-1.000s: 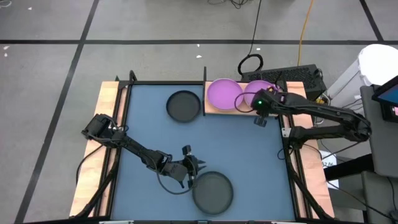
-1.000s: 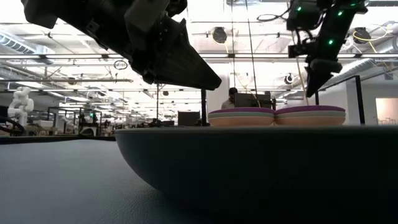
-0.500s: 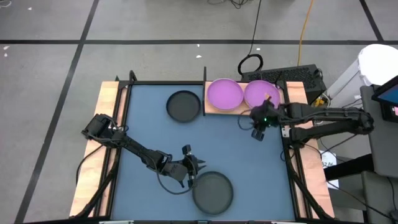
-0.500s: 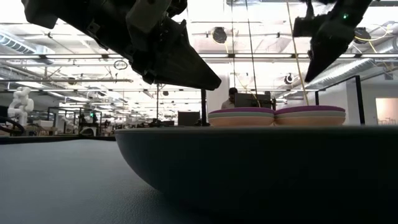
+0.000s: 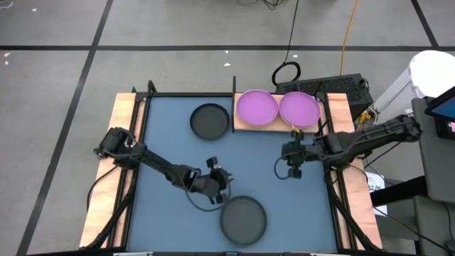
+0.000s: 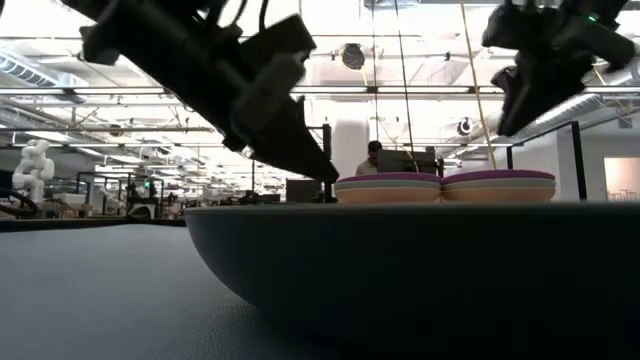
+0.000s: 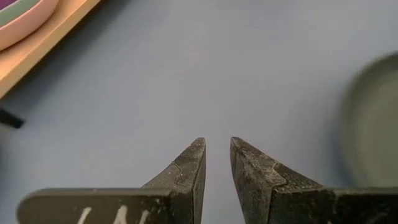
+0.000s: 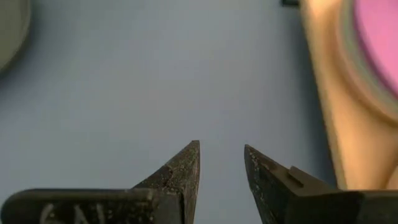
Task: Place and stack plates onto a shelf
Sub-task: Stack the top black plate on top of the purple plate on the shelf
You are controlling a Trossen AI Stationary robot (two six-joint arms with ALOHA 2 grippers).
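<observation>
Two plate stacks, each with a purple plate on top [image 5: 257, 108] [image 5: 299, 108], rest on the wooden shelf [image 5: 242, 126] at the table's far right. They also show in the low view [image 6: 388, 187] [image 6: 498, 185]. One black plate [image 5: 210, 121] lies on the blue mat left of the shelf. Another black plate [image 5: 243, 219] lies near the front edge. My left gripper [image 5: 217, 181] hovers just beyond that plate, shut to a thin slit [image 7: 216, 146] and empty. My right gripper [image 5: 291, 165] hovers over the mat, nearer than the shelf, with a narrow gap [image 8: 222, 149] and empty.
The blue mat [image 5: 170, 156] covers the table inside a black frame. Wooden table edges show at left [image 5: 106, 171] and right [image 5: 359, 206]. A cable coil [image 5: 286, 72] and a keyboard [image 5: 334, 85] lie behind the shelf. A person [image 6: 372, 150] shows far behind.
My right gripper has drawn away from the shelf's right plate stack toward the table's near edge and now hangs over the mat. My left gripper has shifted a little toward the far edge, away from the near black plate. The plates have stayed put.
</observation>
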